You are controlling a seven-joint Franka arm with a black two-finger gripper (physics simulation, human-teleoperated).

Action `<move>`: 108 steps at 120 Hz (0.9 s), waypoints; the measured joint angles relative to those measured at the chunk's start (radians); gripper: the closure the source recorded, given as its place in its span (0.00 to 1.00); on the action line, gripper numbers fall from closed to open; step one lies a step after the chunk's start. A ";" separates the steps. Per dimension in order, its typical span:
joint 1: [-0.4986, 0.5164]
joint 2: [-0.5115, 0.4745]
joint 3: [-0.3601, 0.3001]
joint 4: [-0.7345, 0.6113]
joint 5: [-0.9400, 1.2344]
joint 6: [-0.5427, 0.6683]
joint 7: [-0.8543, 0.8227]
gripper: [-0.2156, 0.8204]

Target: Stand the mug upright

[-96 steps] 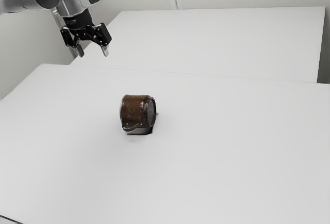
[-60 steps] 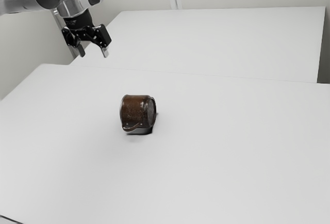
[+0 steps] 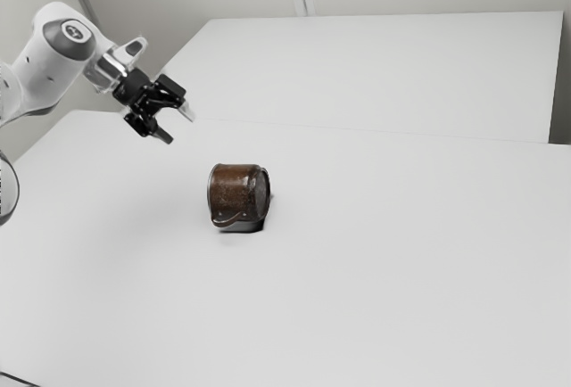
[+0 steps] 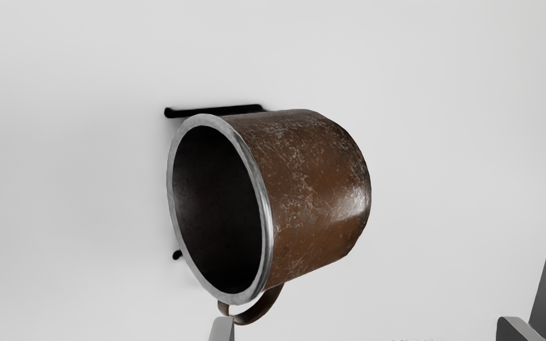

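Observation:
The brown metal mug (image 3: 234,194) lies on its side on the white table, its handle low on the side nearer the exterior camera. In the wrist view the dark mouth and grey rim of the mug (image 4: 301,199) face the hand at a slant. My gripper (image 3: 177,127) hangs tilted in the air, above the table and toward the exterior view's upper left from the mug, not touching it. In the wrist view the gripper (image 4: 365,329) stands open, its fingertips wide apart, one overlapping the edge of the mug's handle in the picture.
The white table (image 3: 357,271) stretches around the mug. Behind it in the exterior view is another white surface (image 3: 384,75) and pale walls. A dark cable (image 3: 18,379) crosses the near left corner of the exterior view.
My hand has moved down and slightly toward the exterior view's right, tilting as it came nearer the mug. The arm's upper links have lowered too. The mug has not moved.

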 joint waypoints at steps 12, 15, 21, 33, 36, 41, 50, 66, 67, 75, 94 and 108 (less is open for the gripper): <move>0.023 0.022 0.000 -0.113 -0.136 0.000 0.083 0.21; 0.029 0.025 0.001 -0.139 -0.166 0.001 0.103 0.21; 0.040 0.033 0.001 -0.176 -0.215 0.002 0.143 0.21; 0.047 0.040 0.002 -0.231 -0.293 0.004 0.219 0.21; 0.047 0.041 0.002 -0.238 -0.311 0.004 0.237 0.21; 0.047 0.044 0.001 -0.245 -0.335 0.005 0.266 0.21; 0.047 0.061 0.000 -0.249 -0.394 0.005 0.321 0.21; 0.047 0.124 0.000 -0.252 -0.498 0.001 0.415 0.21; 0.047 0.127 0.000 -0.252 -0.504 0.000 0.420 0.21; 0.047 0.152 -0.003 -0.256 -0.541 -0.012 0.459 0.21; 0.048 0.174 -0.006 -0.263 -0.590 -0.052 0.537 0.44; 0.049 0.173 -0.006 -0.263 -0.606 -0.083 0.581 0.70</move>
